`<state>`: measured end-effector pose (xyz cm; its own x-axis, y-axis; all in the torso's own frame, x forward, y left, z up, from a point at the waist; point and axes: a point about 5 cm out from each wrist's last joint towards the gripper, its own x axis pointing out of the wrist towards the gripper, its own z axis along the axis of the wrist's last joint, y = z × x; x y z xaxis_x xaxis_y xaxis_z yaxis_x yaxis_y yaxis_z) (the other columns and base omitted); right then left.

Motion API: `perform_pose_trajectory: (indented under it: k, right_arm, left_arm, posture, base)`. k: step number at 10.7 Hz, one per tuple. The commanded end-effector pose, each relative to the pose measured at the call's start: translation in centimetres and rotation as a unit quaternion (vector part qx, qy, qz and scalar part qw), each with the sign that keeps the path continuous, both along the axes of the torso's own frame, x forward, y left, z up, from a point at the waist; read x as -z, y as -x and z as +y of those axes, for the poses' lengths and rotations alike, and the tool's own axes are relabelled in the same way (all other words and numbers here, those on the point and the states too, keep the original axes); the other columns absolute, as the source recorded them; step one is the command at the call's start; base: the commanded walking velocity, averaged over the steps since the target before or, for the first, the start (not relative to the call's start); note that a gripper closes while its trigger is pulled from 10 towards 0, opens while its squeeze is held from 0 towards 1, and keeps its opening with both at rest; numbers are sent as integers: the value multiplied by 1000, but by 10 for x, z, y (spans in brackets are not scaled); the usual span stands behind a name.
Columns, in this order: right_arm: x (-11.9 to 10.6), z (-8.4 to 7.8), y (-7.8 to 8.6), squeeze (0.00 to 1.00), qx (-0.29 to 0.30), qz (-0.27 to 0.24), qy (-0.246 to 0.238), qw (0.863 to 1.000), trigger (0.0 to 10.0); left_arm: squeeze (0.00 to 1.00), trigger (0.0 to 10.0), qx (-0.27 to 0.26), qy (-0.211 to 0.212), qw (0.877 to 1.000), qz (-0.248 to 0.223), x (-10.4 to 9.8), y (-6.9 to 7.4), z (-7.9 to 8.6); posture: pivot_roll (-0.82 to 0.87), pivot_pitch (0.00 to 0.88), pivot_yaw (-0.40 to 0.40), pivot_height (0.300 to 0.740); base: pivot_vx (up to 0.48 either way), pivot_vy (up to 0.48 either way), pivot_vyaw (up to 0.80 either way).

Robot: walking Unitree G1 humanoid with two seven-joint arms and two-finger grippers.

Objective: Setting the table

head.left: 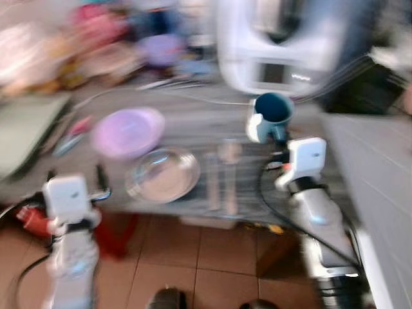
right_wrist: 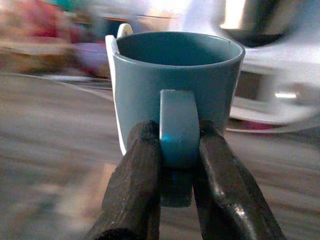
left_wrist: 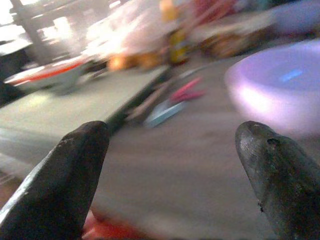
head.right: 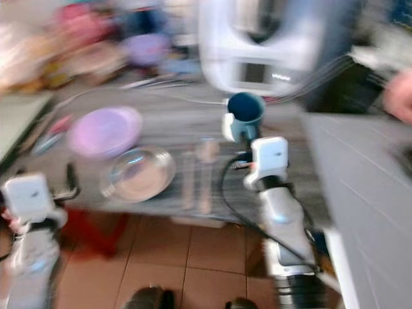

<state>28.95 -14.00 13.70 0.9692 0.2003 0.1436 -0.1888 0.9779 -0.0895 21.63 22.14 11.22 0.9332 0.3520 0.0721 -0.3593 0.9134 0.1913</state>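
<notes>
A teal mug (head.left: 271, 116) hangs upright over the grey table (head.left: 193, 122), held by its handle in my shut right gripper (right_wrist: 176, 150). A lilac bowl (head.left: 127, 132) lies on the table's left part, with a steel bowl (head.left: 163, 174) just in front of it. Blurred cutlery (head.left: 221, 175) lies to the right of the bowl. My left gripper (left_wrist: 175, 150) is open near the table's front left edge, its fingers wide apart and nothing between them; the lilac bowl (left_wrist: 280, 90) lies ahead of it.
A big white appliance (head.left: 283, 45) stands at the back right of the table. Colourful clutter (head.left: 96, 38) fills the back left. A green board (head.left: 26, 129) lies at the far left, pink and blue utensils (left_wrist: 172, 100) beside it. A red stool (head.left: 116, 235) stands below.
</notes>
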Motion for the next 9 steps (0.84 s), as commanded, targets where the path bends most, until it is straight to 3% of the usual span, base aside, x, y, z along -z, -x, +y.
perform_pose_trajectory:
  k: [1,4,6,9]
  right_arm:
    - [-7,2,-1,0,-6,-10,-2,1000,10000]
    - [-17,-8,-1,0,1,-30,8,1000,10000]
    - [-29,-9,-11,0,-24,-49,19,998,10000]
    - [-37,4,-26,0,-101,-51,21,993,10000]
  left_arm:
    - [0,10000,-7,-2,1000,0,-3,2,2]
    - [0,10000,-14,22,1000,10,2,8,0]
    - [0,10000,-3,27,1000,11,1,8,-4]
    - [0,10000,27,40,999,20,0,14,-10]
  posture:
    - [63,137,38,740]
    - [61,143,29,740]
    - [71,164,26,740]
    - [93,196,29,740]
  base:
    - [0,0,800]
    - [0,0,0]
    - [0,0,0]
    - [0,0,0]
